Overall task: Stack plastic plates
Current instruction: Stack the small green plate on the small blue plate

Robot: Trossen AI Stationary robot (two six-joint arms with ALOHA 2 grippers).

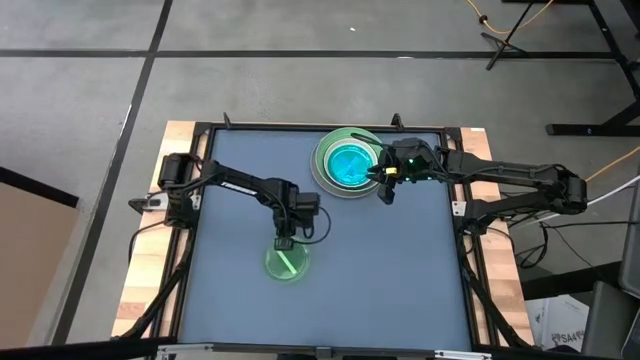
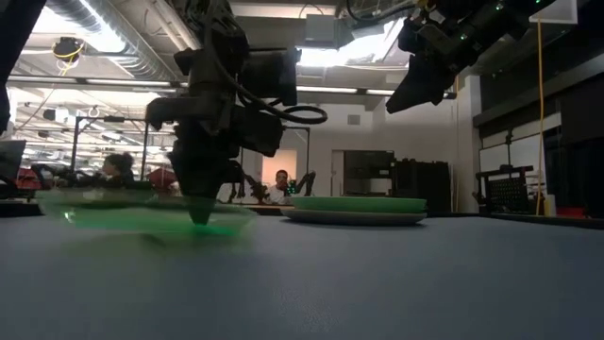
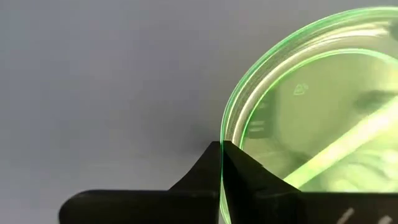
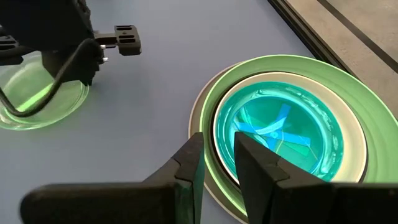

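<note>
Loose plate: a small round translucent green plastic plate (image 1: pixel 286 262), glossy with a raised rim, lies near the table's front-left middle.
Stack: a translucent blue plate (image 1: pixel 351 163) nests in a large light green plate (image 4: pixel 348 118) over a grey plate (image 2: pixel 354 217), at the far edge of the matte blue-grey table (image 1: pixel 400 280).
Left gripper (image 1: pixel 284 243): fingers pinched on the loose plate's rim.
Right gripper (image 1: pixel 384 192): raised beside the stack, fingers slightly parted, empty.

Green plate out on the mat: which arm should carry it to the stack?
Left. The left gripper is already shut on the translucent green plate's rim, seen edge-on between its fingers in the left wrist view. The right gripper hangs by the stack, holding nothing.
</note>
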